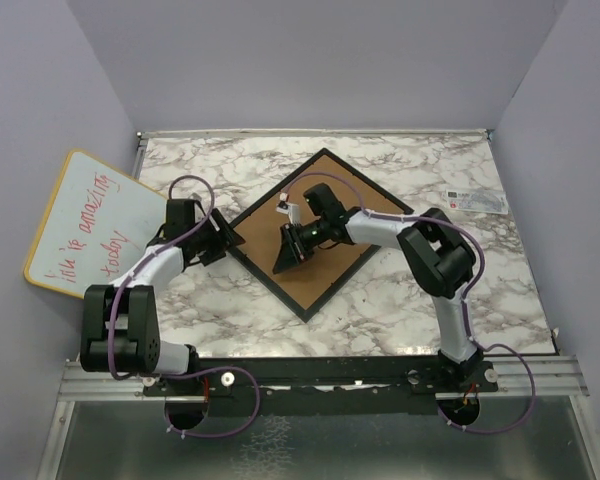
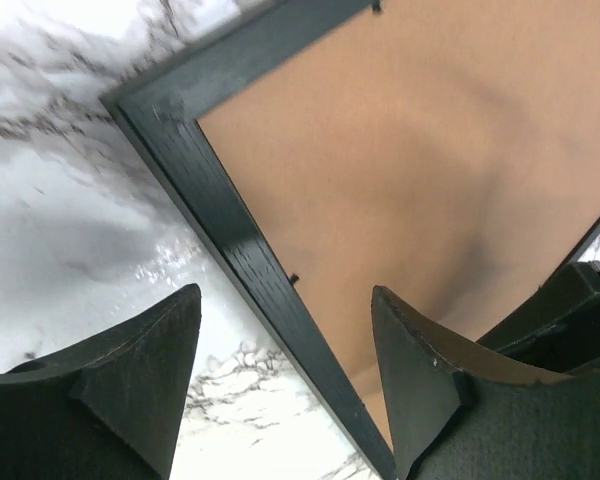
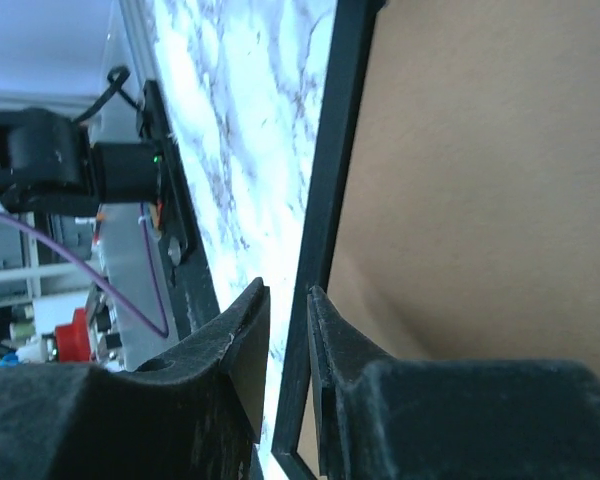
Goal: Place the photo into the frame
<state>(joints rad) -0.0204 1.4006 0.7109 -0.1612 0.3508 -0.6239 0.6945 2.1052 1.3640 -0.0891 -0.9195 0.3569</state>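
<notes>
A thin black rectangular picture frame [image 1: 269, 284] lies face down on the white marble worktop [image 1: 430, 165], its brown backing board [image 1: 335, 270] uppermost, probably so the back can be worked on. The left pincer [image 2: 285, 292] stands wide apart astride a rail near the frame's corner, gripping nothing. The right pincer [image 3: 288, 292], slightly parted and empty, hovers further along the same rail. The sunflower photo is out of sight, perhaps beneath the board.
</notes>
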